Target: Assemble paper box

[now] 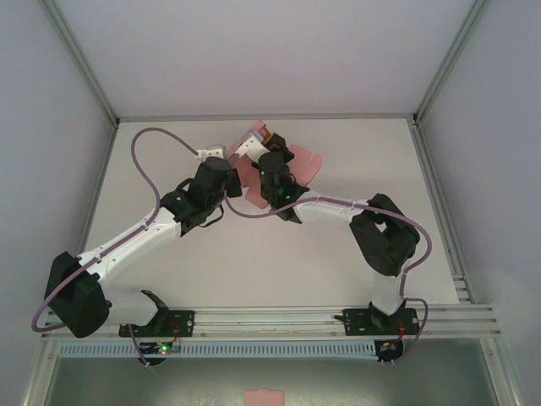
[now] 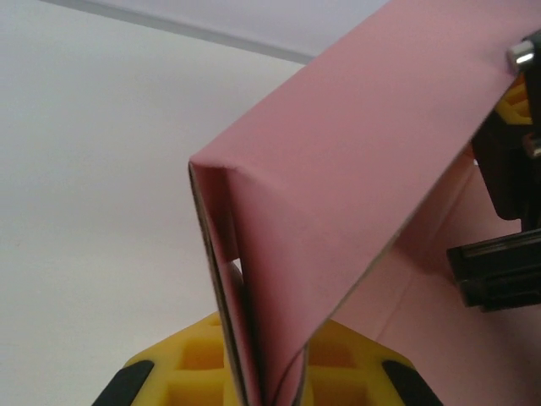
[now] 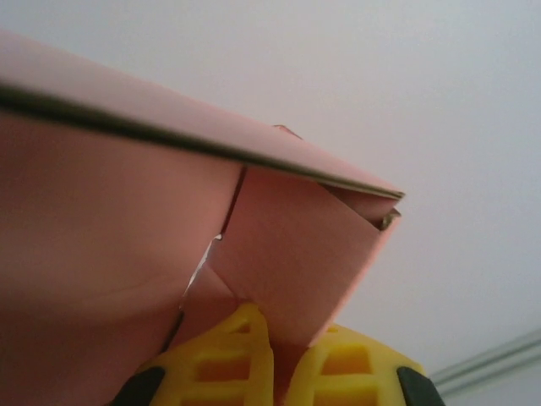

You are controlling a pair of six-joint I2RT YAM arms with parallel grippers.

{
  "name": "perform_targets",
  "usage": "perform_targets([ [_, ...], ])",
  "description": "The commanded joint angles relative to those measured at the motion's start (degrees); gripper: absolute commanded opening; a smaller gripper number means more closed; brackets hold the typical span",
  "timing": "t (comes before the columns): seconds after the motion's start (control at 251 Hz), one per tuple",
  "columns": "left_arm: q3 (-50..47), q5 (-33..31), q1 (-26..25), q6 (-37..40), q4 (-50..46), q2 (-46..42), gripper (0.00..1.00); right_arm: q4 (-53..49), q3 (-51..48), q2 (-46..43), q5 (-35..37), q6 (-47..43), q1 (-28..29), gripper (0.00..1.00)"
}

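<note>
The left end effector (image 2: 262, 376) is pressed together on a folded-over wall of the paper box (image 2: 363, 161), the thin pink card running down between its yellow fingers. The right end effector (image 3: 275, 359) likewise pinches a folded corner flap of the same box. From above, both meet over the far middle of the table (image 1: 254, 262), with the box between them.

The main risk is judged to be the card itself. If the two wrists pull apart or twist against each other, the thin sheet could crease off its fold lines or tear at a corner. If either grip loosens, the doubled wall may spring open.

The wrists cover most of the box from above, so how many walls stand, and whether the base touches the table, cannot be told.
</note>
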Motion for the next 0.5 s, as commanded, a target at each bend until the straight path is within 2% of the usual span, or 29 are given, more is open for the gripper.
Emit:
perform_targets([
  [0.0,1.2,1.7,-1.4,1.3,-4.8,-5.8,0.00,8.7,0.5,3.4,21.3,-15.6,-7.1,0.00],
  [0.056,1.1,1.8,-1.4,1.1,-4.7,-5.9,0.00,8.0,0.7,3.4,21.2,-12.7,-7.2,0.00],
  [0.176,0.6,2.1,-1.4,0.3,-4.0,-5.7,0.00,-4.8,2.9,2.3,21.3,0.0,-7.7,0.00],
  [0.299,0.7,2.0,-1.4,-0.1,-4.5,-5.0,0.00,-6.1,2.4,1.4,19.3,4.1,-8.3,0.00],
  [0.311,0.6,1.9,-1.6,-0.2,-4.5,-5.0,0.00,-7.1,2.4,1.1,18.6,5.2,-8.2,0.00],
  [0.359,0.6,1.9,-1.4,-0.2,-4.2,-4.7,0.00,-12.8,2.2,-0.6,14.2,10.0,-8.0,0.14],
  [0.411,0.5,1.7,-1.4,-0.3,-3.8,-4.2,0.00,-20.1,2.0,-3.0,8.5,17.1,-7.7,0.17],
  [0.439,0.6,1.7,-1.4,-0.3,-3.4,-4.0,0.00,-24.2,1.7,-4.4,3.6,20.5,-7.7,0.23],
  [0.467,0.7,1.7,-1.4,-0.2,-3.2,-3.6,0.00,-26.2,0.9,-5.9,-0.6,23.8,-7.7,0.28],
  [0.495,1.0,1.7,-1.4,-0.3,-3.1,-3.3,0.00,-27.1,-0.1,-7.5,-5.1,25.9,-7.7,0.28],
])
